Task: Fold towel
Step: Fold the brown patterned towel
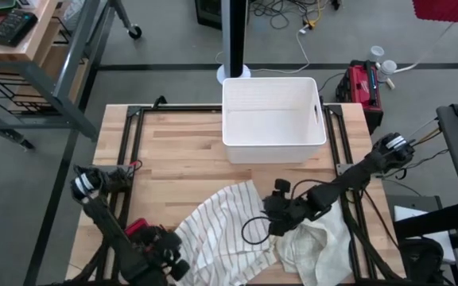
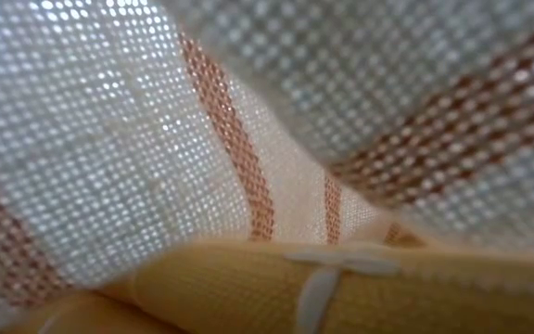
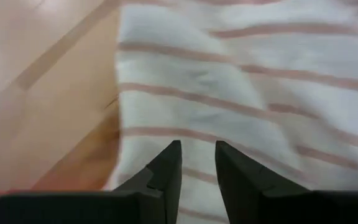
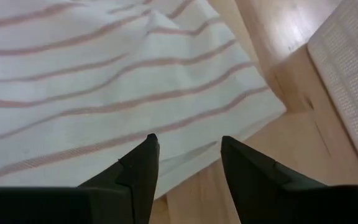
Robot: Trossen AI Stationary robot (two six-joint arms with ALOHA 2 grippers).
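High view: striped towel [image 1: 221, 234] lying rumpled on the near half of the wooden table [image 1: 173, 151], just short of the white bin [image 1: 273, 119]; a separate plain cream cloth [image 1: 316, 246] bunched at its right side. Left gripper [image 1: 165, 258] low at the towel's left edge; right gripper [image 1: 281, 216] above the cloth's middle-right.

Low view: filled by loosely woven cloth with rust-coloured stripes, draped right against the lens. Thin, open weave; probably light and very limp.

Left wrist view: fingers [image 3: 166, 171] parted by a narrow gap, nothing between them, poised over the towel's side edge where bare wood begins.

Right wrist view: fingers [image 4: 142, 165] spread wider, empty, hovering over a free corner [image 4: 269, 109] lying flat on the wood near the bin's wall.

Handling: soft, floppy, prone to sagging and creasing; no stiffness to push against. Best pinched at hemmed corners or edges, one per gripper, then lifted together to keep the sheet taut.
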